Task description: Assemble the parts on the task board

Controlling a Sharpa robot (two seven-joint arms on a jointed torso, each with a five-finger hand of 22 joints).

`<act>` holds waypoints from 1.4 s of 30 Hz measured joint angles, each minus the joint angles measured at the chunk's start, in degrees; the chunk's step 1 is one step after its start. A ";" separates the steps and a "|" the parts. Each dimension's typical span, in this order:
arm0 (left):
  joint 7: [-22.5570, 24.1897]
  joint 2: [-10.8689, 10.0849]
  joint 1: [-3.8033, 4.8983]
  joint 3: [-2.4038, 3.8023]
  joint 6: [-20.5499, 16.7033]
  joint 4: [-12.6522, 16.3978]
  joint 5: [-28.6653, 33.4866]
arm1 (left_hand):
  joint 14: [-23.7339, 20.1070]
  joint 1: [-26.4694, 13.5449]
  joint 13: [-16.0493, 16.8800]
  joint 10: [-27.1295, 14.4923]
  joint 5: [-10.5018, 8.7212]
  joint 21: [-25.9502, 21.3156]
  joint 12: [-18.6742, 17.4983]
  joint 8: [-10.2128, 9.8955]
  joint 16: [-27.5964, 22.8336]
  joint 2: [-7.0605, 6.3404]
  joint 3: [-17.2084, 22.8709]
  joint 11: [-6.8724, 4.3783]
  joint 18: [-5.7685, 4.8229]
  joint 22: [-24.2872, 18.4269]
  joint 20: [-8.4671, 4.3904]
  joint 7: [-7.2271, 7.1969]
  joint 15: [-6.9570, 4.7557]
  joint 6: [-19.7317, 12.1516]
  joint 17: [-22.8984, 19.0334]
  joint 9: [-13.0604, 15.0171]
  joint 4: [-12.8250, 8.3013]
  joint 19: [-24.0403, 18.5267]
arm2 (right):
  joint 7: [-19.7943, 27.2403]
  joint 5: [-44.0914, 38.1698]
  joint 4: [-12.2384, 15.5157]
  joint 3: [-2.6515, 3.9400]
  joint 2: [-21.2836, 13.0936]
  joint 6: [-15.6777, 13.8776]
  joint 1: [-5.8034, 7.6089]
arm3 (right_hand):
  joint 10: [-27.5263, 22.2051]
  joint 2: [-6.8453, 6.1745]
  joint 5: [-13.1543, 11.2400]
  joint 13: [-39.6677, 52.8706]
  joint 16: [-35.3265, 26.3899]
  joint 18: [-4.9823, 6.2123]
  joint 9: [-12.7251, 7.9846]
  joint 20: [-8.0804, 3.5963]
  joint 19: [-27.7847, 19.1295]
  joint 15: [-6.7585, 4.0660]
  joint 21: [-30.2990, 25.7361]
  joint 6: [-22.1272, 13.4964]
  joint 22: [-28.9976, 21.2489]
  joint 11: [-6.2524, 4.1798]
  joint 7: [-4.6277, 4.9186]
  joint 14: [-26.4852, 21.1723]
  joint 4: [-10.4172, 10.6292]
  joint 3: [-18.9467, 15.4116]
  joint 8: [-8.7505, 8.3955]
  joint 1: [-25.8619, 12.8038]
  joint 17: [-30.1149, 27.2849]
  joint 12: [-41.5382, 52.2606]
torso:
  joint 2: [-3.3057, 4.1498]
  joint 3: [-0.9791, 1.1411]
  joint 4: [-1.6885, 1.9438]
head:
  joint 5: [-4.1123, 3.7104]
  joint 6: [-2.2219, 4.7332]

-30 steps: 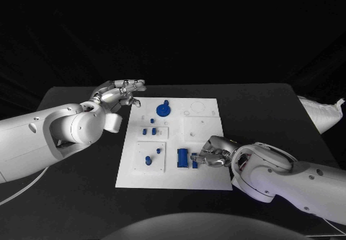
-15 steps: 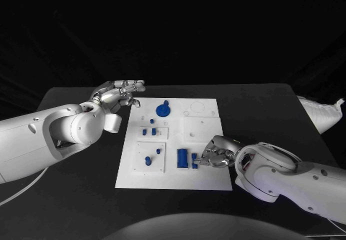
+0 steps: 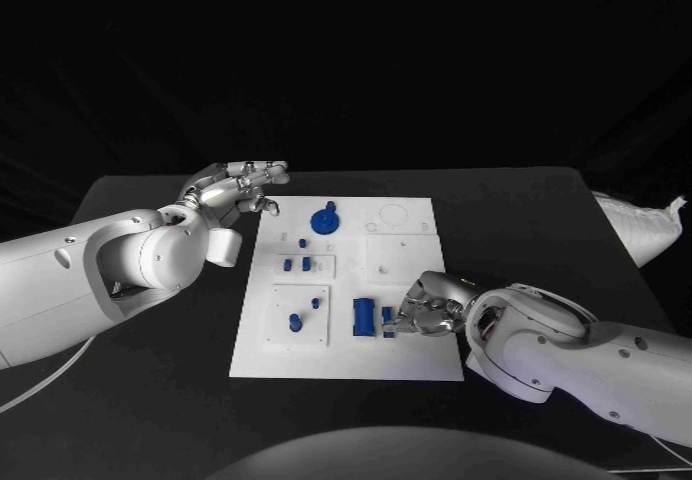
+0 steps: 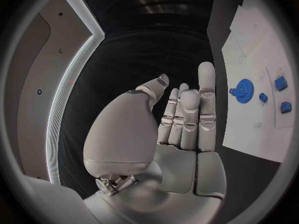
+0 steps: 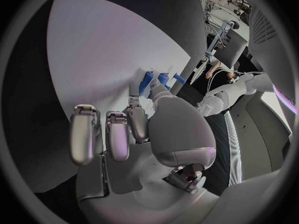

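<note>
The task board (image 3: 351, 285) lies flat in the middle of the black table (image 3: 534, 220), long way pointing away from you, so both arms can reach it from their own sides. The blue parts sit on it in little groups, each near its own spot, ready to be put in.

Your left hand (image 3: 231, 186) waits off the board, just past its far left corner. I think it is parked there to stay out of the way. In the left wrist view its fingers (image 4: 187, 114) are straight and close side by side, and they hold nothing.

Your right hand (image 3: 430, 305) is low over the near right part of the board. Its fingers (image 5: 142, 104) curl down to a small blue part (image 3: 388, 320), which stands just beside the long blue block (image 3: 365, 316). The fingertips look like they touch that small part, but you cannot tell if they truly pinch it.

The blue gear (image 3: 327, 218) sits near the far end. Two small blue pegs (image 3: 297, 264) sit in the middle left, and two more pegs are nearer to you.
</note>
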 measured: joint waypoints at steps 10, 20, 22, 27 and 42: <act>-0.02 -0.02 0.00 0.00 0.02 -0.02 0.00 | 0.00 0.00 0.00 0.00 0.00 0.00 0.00 0.00 0.00 0.00 0.00 0.00 0.00 0.00 0.00 0.00 0.00 0.00 0.00 0.00 0.00 0.00 | -0.15 -1.26 -1.10 0.09 0.62 1.28 0.06 | -0.01 1.42 -3.40 0.16 0.00 0.00 0.46 0.00 0.00 0.00 0.00 -0.10 0.37 0.00 -0.31 0.00 -2.77 -0.58 0.69 4.88 -0.01 0.38 | 0.03 -0.02 0.04 | 0.18 -0.32; -0.03 -0.05 0.00 0.00 0.03 -0.03 0.00 | 0.00 0.00 0.00 0.00 0.00 0.00 0.20 0.00 0.00 0.00 0.00 0.00 0.00 0.01 0.00 0.00 0.00 0.00 0.01 0.00 0.00 0.00 | 0.21 -2.26 -1.38 0.05 0.94 0.98 -0.02 | -0.01 2.34 -2.11 -0.12 0.00 0.00 0.46 0.00 0.00 0.00 0.00 -0.22 0.42 0.00 -0.18 0.00 -0.79 -3.06 0.70 3.23 -0.01 0.50 | -0.02 -0.02 -0.02 | 0.29 -0.41; -0.03 -0.05 0.00 0.00 0.04 -0.03 0.00 | 0.00 0.00 0.00 0.00 0.00 0.00 0.20 0.00 0.00 0.00 0.00 0.00 0.00 0.00 0.00 0.00 0.00 0.00 0.01 0.00 0.00 0.00 | 0.44 -2.25 -1.37 0.01 0.83 0.48 -0.04 | -0.01 2.17 -1.20 -0.07 0.00 0.00 0.37 0.00 0.00 0.00 0.00 -0.40 0.29 0.00 0.00 0.00 0.27 -4.22 0.68 1.93 -0.01 0.43 | -0.04 -0.04 -0.02 | 0.28 -0.32; -0.04 0.03 0.00 0.00 0.05 -0.24 0.00 | 0.00 0.00 0.00 0.00 0.00 0.00 0.20 0.00 0.00 0.00 0.00 0.00 0.00 0.01 0.00 0.00 0.00 0.00 0.01 0.00 0.00 0.00 | 2.43 -1.00 -1.07 0.03 -0.19 -1.60 -0.07 | 0.01 1.65 -0.31 0.05 -0.60 0.00 0.26 0.00 0.00 0.00 -1.00 -1.63 -0.98 0.02 0.11 0.00 2.22 -6.80 0.59 0.43 -0.01 -1.21 | -0.17 -0.08 -0.01 | 0.20 -0.09; 0.40 3.55 -1.50 -0.15 0.31 -5.44 0.83 | -13.62 -0.53 -0.65 -2.16 0.00 -10.36 2.85 2.29 -19.13 0.53 -2.40 0.51 0.00 -6.17 1.80 -0.11 1.06 -0.33 -16.28 0.00 0.65 -11.31 | 31.53 35.92 -15.01 0.31 1.08 -4.20 7.75 | -22.12 6.48 0.04 -25.36 -45.08 5.87 -5.00 4.63 -18.19 5.12 -38.96 -13.12 -43.08 6.01 5.78 -11.22 -4.34 -6.23 -7.66 15.26 -31.37 -50.71 | -2.49 -0.75 -0.42 | -0.71 3.12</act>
